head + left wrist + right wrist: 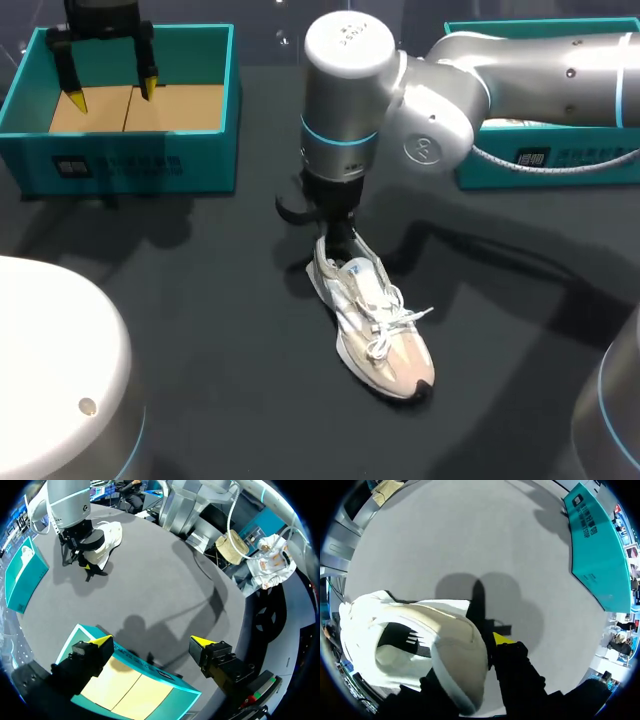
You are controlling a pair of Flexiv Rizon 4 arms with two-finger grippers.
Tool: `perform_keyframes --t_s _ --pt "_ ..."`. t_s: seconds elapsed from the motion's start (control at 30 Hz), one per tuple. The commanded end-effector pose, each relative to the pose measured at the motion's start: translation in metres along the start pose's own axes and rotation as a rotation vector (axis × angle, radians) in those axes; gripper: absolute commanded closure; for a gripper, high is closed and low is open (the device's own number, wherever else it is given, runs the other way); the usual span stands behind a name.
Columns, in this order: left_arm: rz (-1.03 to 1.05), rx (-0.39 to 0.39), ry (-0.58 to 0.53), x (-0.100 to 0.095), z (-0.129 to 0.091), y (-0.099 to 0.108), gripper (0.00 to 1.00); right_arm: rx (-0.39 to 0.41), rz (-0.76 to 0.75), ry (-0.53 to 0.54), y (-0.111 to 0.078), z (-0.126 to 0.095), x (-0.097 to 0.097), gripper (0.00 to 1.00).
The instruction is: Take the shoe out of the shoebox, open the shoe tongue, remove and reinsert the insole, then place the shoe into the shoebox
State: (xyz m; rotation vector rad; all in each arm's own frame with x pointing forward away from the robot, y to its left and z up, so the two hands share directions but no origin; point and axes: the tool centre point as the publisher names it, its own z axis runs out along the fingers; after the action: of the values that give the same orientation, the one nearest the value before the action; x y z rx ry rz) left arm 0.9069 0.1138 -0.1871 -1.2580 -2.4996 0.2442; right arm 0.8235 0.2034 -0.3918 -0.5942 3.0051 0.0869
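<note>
- right gripper (pixel 338 238) is clamped on the heel of the shoe (pixel 375 320), which is laid on the table (pixel 200 330).
- left gripper (pixel 112 92) is held released, jaws apart, above the open teal shoebox (pixel 130 160).

The shoe (pixel 372 325) has a white woven mesh upper, a smoother beige toe panel that looks like suede, white cord laces and a dark rubbery tip. Its heel lining looks like soft padded cloth. The shoebox (pixel 130 165) is matt teal cardboard with a plain brown cardboard floor. The counter (pixel 200 330) is dark, matt and finely textured. The right arm (pixel 520 70) is smooth silver metal with a satin sheen. The left gripper (pixel 151 641) looks like matt black plastic, tipped in bright yellow.
</note>
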Motion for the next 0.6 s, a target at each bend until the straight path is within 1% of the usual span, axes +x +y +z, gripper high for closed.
perform_keyframes --t_s 0.03,0.27,0.43,0.6 --pt "0.000 -0.002 0.000 0.001 0.000 0.000 0.00 0.007 0.001 -0.023 0.002 -0.008 0.004 1.00" --pt "0.000 -0.002 0.000 0.001 0.000 0.000 0.00 0.005 0.035 -0.084 -0.003 -0.031 0.010 1.00" --pt "0.000 -0.002 0.000 0.001 0.000 0.000 0.00 0.032 0.071 -0.125 -0.013 -0.073 0.012 1.00" --pt "0.000 -0.002 0.000 0.001 0.000 0.000 0.00 0.107 0.096 -0.135 -0.027 -0.119 0.009 1.00"
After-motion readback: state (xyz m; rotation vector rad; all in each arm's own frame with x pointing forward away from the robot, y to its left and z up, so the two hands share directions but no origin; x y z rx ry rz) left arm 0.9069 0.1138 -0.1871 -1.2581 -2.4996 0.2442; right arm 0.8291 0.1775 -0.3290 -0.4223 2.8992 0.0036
